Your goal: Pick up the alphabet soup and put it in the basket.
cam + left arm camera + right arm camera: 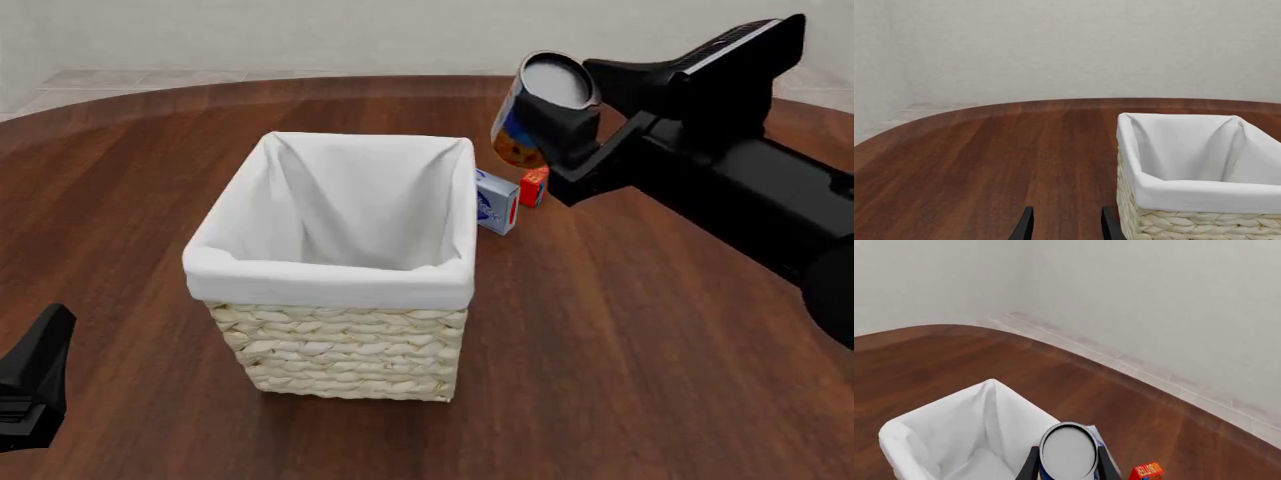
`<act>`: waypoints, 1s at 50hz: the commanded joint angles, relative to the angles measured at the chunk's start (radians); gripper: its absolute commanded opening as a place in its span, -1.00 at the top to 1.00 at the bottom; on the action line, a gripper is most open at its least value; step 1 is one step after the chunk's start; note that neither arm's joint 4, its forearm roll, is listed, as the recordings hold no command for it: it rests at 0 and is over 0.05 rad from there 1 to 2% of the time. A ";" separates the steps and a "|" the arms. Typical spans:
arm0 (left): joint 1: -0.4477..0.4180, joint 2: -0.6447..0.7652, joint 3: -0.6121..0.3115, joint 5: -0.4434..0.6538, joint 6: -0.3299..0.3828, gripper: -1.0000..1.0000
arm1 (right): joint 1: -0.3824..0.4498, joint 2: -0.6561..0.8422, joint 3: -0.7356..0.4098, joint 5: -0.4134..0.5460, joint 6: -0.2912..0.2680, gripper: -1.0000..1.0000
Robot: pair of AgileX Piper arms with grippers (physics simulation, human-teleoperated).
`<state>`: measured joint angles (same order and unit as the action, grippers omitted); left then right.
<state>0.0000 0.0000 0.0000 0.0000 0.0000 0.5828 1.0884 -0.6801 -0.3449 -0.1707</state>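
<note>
The alphabet soup (531, 118) is a small blue-labelled can with a grey lid, held tilted in the air just past the basket's far right corner. My right gripper (561, 125) is shut on it. In the right wrist view the can's lid (1068, 450) sits between the two fingers (1031, 466), with the basket (917, 432) to the left. The basket (327, 281), cream wicker with a white liner, stands mid-table and holds nothing that I can see. My left gripper (1067, 227) is open near the table's front left, beside the basket (1201, 197), nothing between its fingers.
A small blue-and-white box (497, 203) and a small orange-red box (534, 186) stand on the dark wooden table (641, 340) just right of the basket's far corner, under the raised can. The orange-red box (1146, 471) also shows in the right wrist view.
</note>
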 commanded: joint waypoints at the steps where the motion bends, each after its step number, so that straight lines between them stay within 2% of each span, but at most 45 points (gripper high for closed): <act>1: 0.000 0.000 0.000 0.000 0.000 -1.00 | 0.033 0.008 -0.036 -0.006 0.024 1.00; 34: 0.000 0.000 0.000 0.000 0.000 -1.00 | 0.099 0.051 -0.074 -0.035 0.050 1.00; 50: 0.000 0.000 0.000 0.000 0.000 -1.00 | 0.137 0.087 -0.123 -0.026 0.038 1.00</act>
<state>0.0000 0.0000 0.0000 0.0000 0.0000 0.6974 1.1594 -0.7695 -0.3682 -0.1464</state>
